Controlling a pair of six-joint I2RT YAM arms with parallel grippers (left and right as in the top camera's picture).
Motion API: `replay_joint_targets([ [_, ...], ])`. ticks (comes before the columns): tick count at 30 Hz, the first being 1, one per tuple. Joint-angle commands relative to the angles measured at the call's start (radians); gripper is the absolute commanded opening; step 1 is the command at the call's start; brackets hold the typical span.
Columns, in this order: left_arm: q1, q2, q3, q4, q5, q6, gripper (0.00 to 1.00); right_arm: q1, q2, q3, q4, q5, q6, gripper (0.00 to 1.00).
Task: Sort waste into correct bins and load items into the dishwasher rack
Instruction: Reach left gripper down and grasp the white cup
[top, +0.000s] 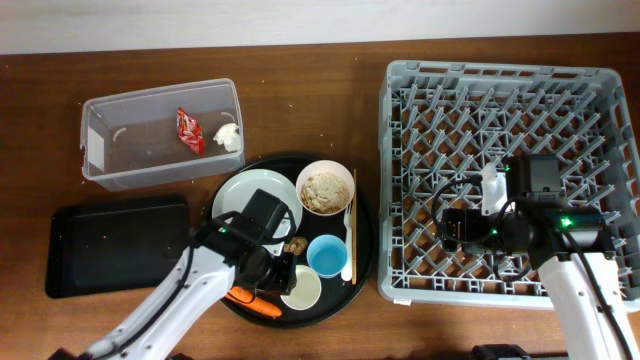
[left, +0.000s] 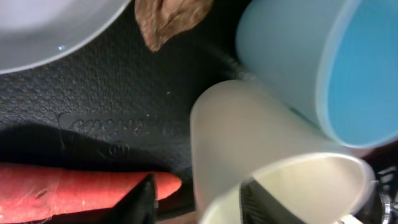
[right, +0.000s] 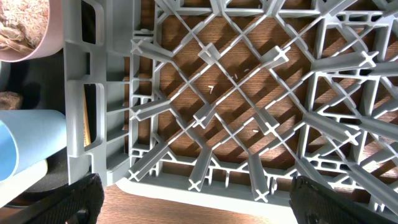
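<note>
The white cup (top: 303, 290) stands upright on the round black tray next to the light-blue cup (top: 327, 255). My left gripper (top: 283, 275) is open and straddles the white cup's wall (left: 249, 137), with one finger inside the mouth and one outside by the carrot (left: 62, 190). The brown lump (top: 296, 244), the plate (top: 240, 195), the bowl (top: 324, 188) with food scraps, the fork (top: 347, 240) and the chopsticks (top: 354, 210) are on that tray. My right gripper (right: 214, 199) is wide open and empty above the dishwasher rack's (top: 500, 100) front-left corner.
The clear tub (top: 100, 140) at the back left holds the red wrapper (top: 189, 130) and the white tissue (top: 229, 137). The shallow black tray (top: 115, 245) lies in front of it. The round black tray (top: 365, 240) nearly touches the rack's left wall (right: 81, 93).
</note>
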Motion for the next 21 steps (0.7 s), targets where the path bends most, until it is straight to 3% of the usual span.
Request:
replay_joint_targets([
  [1,-0.001,0.037,-0.014,0.01,0.011,-0.002,0.33,-0.006,0.002,0.018,-0.001,0.006,0.007,0.98],
  [5,-0.001,0.037,-0.013,0.018,0.011,-0.002,0.11,-0.006,0.002,0.018,-0.001,0.006,0.007,0.99],
  [9,-0.001,0.037,-0.013,0.016,0.012,-0.002,0.01,-0.006,0.002,0.018,-0.001,0.006,0.007,0.98],
  [15,0.005,0.036,0.014,-0.051,0.011,0.005,0.01,-0.006,0.002,0.018,-0.004,0.006,0.007,0.98],
  [21,0.073,0.018,0.143,-0.214,0.008,0.06,0.01,-0.006,0.002,0.018,-0.003,0.002,0.008,0.98],
])
